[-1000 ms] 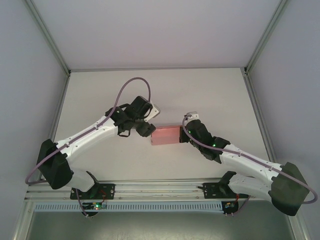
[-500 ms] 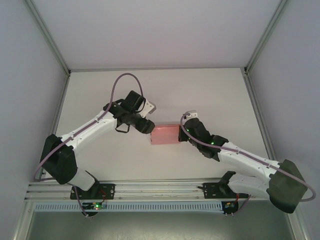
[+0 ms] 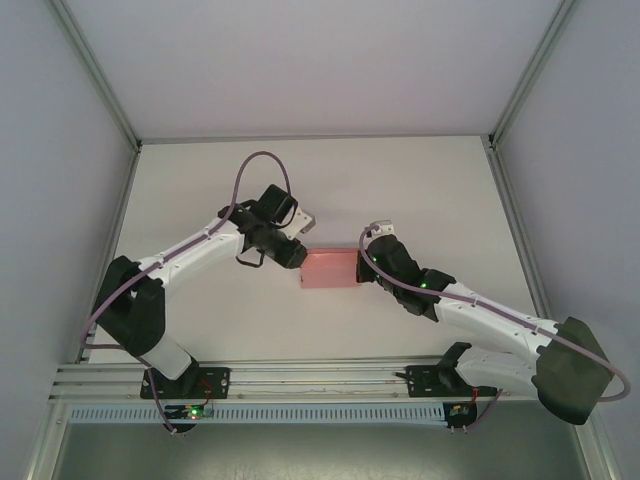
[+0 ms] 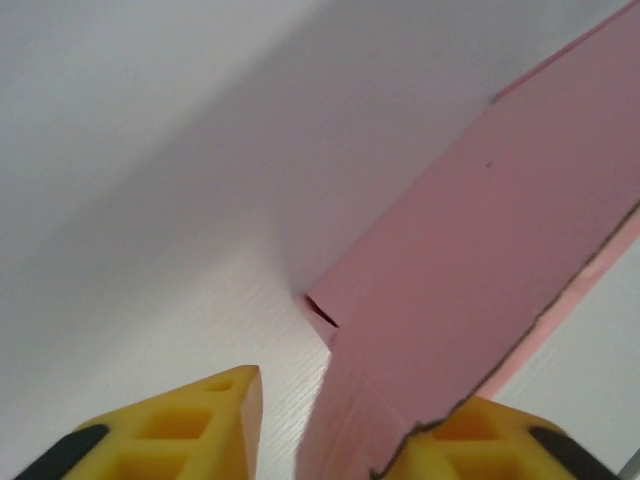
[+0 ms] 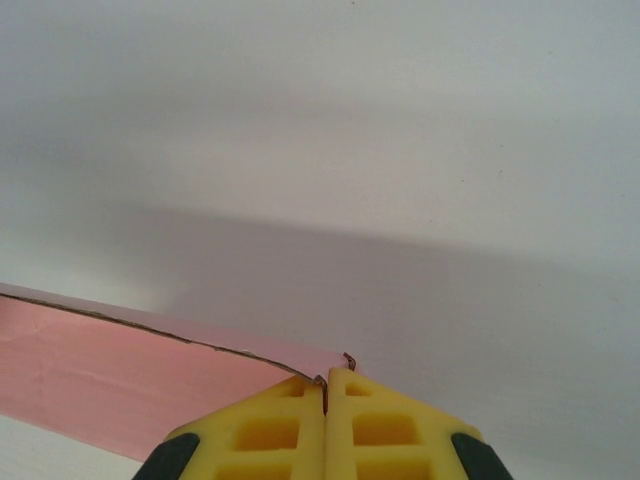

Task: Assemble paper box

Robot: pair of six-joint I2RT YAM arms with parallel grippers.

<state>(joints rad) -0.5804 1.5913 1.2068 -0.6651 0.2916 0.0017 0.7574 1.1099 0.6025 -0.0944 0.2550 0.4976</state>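
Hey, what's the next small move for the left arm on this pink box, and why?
Probably close the left gripper on the paper box: its jaws stand open with the box's end between them, while the right gripper is shut on the opposite edge.

Right hand (image 5: 326,386) tight on the paper box (image 5: 90,365) edge.

Overhead rear view; wrist views close on paper box (image 3: 330,269)
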